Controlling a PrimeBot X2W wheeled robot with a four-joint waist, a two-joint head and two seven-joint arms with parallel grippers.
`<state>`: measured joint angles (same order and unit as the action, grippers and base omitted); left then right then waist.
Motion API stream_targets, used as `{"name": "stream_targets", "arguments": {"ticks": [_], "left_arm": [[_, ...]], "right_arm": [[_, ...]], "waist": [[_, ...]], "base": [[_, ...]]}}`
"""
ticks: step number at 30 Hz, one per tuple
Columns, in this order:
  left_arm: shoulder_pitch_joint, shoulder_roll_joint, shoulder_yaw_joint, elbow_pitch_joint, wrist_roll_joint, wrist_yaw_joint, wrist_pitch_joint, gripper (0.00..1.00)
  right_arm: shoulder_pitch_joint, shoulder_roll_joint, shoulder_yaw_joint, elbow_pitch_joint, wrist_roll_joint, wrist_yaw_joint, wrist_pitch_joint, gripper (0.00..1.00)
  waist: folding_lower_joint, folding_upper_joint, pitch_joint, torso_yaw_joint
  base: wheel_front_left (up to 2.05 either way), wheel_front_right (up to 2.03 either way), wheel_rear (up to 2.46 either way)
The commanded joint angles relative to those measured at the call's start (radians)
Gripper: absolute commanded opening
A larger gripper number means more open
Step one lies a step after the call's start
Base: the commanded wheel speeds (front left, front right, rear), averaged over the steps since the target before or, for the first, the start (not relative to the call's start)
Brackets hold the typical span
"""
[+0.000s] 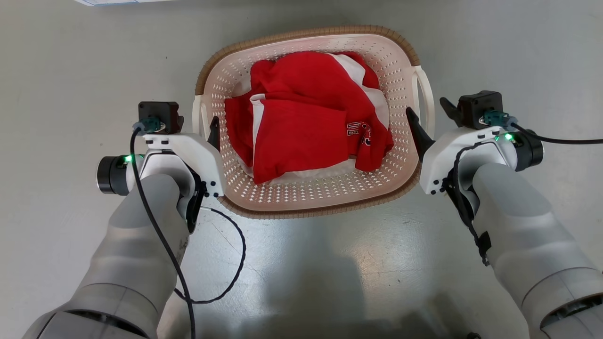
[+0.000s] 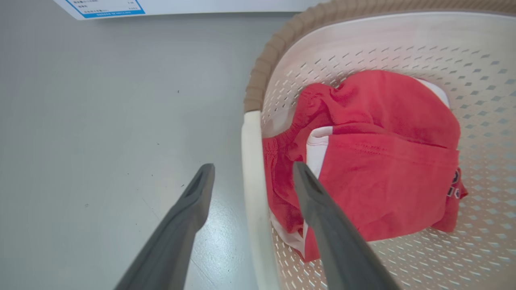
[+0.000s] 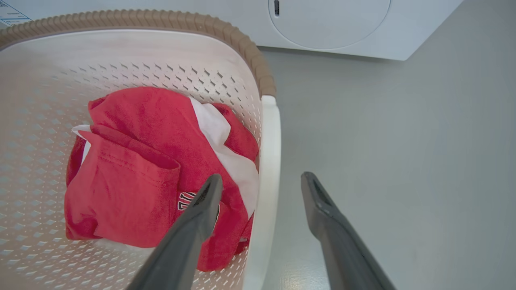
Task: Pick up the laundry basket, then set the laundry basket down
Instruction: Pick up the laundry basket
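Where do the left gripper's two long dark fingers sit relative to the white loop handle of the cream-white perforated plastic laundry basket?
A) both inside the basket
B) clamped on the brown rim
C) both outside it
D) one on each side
D: in the left wrist view the open left gripper straddles the white loop handle of the laundry basket, one finger over the grey floor, the other over the red clothing.

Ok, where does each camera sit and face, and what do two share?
Head view: from the head, down at the laundry basket; both forearms, left gripper and right gripper show.
Left wrist view: from that wrist along its fingers, straddling the left handle.
Right wrist view: from that wrist along its fingers, straddling the right handle; washing machine beyond.
Both wrist views catch the red clothes.
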<state>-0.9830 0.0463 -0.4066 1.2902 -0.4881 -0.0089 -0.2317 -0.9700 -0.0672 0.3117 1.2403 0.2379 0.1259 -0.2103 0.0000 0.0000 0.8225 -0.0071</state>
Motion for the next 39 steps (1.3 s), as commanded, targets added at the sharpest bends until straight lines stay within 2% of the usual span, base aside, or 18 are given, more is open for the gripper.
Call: {"name": "stream_targets", "arguments": {"ticks": [1,13,33,34,35,36,39], "left_arm": [[-0.001,0.032,0.006,-0.002,0.007,0.003,0.010,1.00],[-0.024,0.038,-0.021,0.000,0.010,-0.007,0.101,1.00],[-0.049,0.045,-0.050,0.000,0.001,-0.006,0.166,1.00],[-0.050,0.046,-0.053,0.000,0.001,-0.005,0.164,0.89],[-0.052,0.048,-0.056,0.000,0.003,-0.003,0.160,0.47],[-0.053,0.048,-0.060,0.000,0.007,-0.003,0.160,0.00],[-0.052,0.047,-0.071,0.000,0.011,-0.002,0.171,0.00]], "right_arm": [[0.022,0.017,0.022,0.002,0.021,0.005,0.012,1.00],[-0.002,0.017,0.082,-0.010,0.136,0.005,0.102,1.00],[-0.053,0.017,0.124,0.033,0.164,0.005,0.127,1.00],[-0.053,0.017,0.125,0.034,0.167,0.005,0.127,1.00],[-0.054,0.017,0.126,0.035,0.169,0.005,0.126,0.71],[-0.054,0.017,0.128,0.036,0.170,0.005,0.126,0.00],[-0.050,0.017,0.136,0.037,0.183,0.005,0.139,0.00]], "waist": [[0.0000,0.0000,0.000,0.000],[0.0000,0.0000,0.004,-0.001],[0.0000,0.0000,0.017,0.002],[0.0000,0.0000,0.018,0.002],[0.0000,0.0000,0.019,0.001],[0.0000,0.0000,0.019,0.001],[0.0000,0.0000,0.019,0.003]], "base": [[0.00,0.00,0.00],[0.00,0.00,0.00],[0.00,0.00,0.00],[0.00,0.00,0.00],[0.00,0.00,0.00],[0.00,0.00,0.00],[0.00,0.00,0.00]]}}
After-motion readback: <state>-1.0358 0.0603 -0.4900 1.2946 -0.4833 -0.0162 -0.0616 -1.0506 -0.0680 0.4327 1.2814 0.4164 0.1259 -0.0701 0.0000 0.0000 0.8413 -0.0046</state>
